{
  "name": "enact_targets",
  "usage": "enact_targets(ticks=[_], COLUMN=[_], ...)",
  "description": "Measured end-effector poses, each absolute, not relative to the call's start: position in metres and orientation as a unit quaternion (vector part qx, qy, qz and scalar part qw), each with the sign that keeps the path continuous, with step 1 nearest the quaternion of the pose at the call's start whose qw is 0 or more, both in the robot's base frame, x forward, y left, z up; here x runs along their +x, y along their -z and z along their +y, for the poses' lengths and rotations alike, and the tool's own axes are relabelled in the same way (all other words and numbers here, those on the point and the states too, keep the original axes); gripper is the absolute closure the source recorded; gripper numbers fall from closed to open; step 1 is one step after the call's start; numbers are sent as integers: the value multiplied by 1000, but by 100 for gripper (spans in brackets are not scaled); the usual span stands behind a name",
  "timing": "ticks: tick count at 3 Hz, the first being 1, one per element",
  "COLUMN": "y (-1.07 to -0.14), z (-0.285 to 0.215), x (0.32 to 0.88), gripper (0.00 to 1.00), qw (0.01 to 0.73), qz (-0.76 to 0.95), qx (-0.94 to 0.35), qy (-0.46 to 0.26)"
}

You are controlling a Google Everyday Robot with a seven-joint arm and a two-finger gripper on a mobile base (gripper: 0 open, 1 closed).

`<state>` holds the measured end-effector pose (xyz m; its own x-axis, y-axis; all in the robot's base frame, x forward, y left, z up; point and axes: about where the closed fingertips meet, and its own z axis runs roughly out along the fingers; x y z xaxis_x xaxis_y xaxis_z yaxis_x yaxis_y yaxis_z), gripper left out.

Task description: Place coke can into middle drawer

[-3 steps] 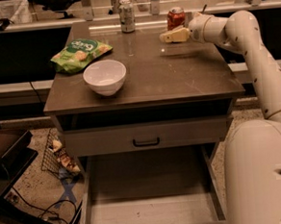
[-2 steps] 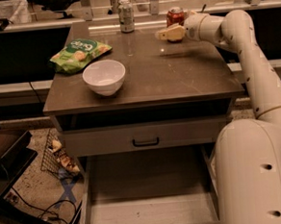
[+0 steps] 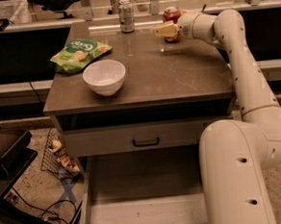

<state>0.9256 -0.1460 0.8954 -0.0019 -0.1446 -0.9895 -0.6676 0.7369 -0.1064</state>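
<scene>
Tabletop (image 3: 176,77), left to right: green chip bag (image 3: 80,53); white bowl (image 3: 104,77); silver can (image 3: 126,14); coke can (image 3: 171,14), upright at the back edge, just behind the gripper (image 3: 165,30), which has shifted left since earlier; its hold cannot be told. Middle drawer (image 3: 138,215) open below.

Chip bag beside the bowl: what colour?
Green chip bag, camera view. The gripper is at the coke can.

White bowl (image 3: 104,77) front-L on table (image 3: 176,77), green chip bag (image 3: 80,54) behind, silver can (image 3: 126,16) at rear.

Gripper (image 3: 157,31) — further left (by coke can (image 3: 171,14))
</scene>
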Motion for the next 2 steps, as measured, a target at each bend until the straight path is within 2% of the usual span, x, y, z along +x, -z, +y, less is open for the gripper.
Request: enact_targets(ticks=[2], y=[-895], z=[-142], x=[927], gripper=[64], qw=[640], qz=[677], qx=[-301], qy=[-206])
